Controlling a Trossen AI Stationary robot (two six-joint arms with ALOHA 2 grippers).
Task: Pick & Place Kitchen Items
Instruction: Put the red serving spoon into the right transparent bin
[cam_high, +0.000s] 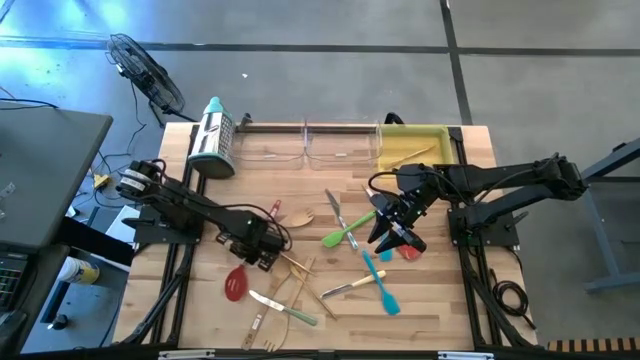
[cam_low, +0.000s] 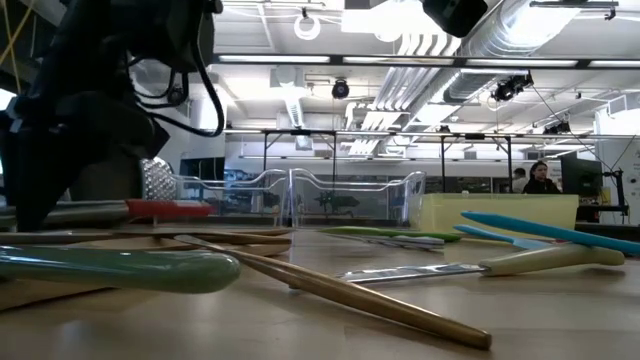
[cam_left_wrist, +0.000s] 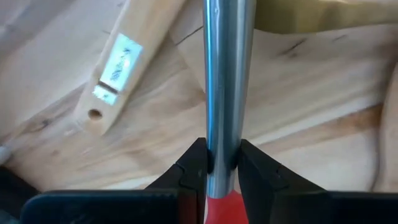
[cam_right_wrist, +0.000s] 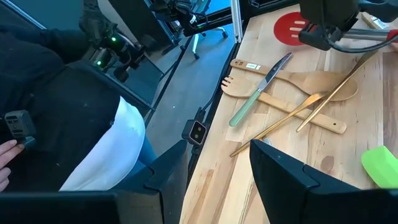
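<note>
— Left wrist view first: clamped tight on the red spatula (cam_left_wrist: 227, 74), left gripper (cam_left_wrist: 222, 163) pinching its round, polished steel shaft between both dark fingers (cam_left_wrist: 193, 165).

— And pointing which way?

— Straight up the middle of that frame, with a red silicone end at the bottom edge. In the high view, lying low on the pale plank table (cam_high: 440, 300) at lower left of centre, flat red head toward the lower left, shaft slanting up and right into the grip.

— Right gripper?

— Parted partway with nothing between, right of centre in the high view (cam_high: 395, 235), above the table.

— Near it?

— Just left, a green spatula (cam_high: 337, 237), matte silicone, blade to the lower left, handle to the upper right. Below, a blue spatula (cam_high: 380, 285), blade toward the lower right.

— Anything in the right wrist view?

— A wooden fork (cam_right_wrist: 233, 84) with stubby tines, a smooth oval wooden spoon (cam_right_wrist: 329, 84), and a small knife (cam_right_wrist: 255, 102), metal blade to the upper right, pale green handle to the lower left, all overlapping in a loose pile at upper centre.
</note>
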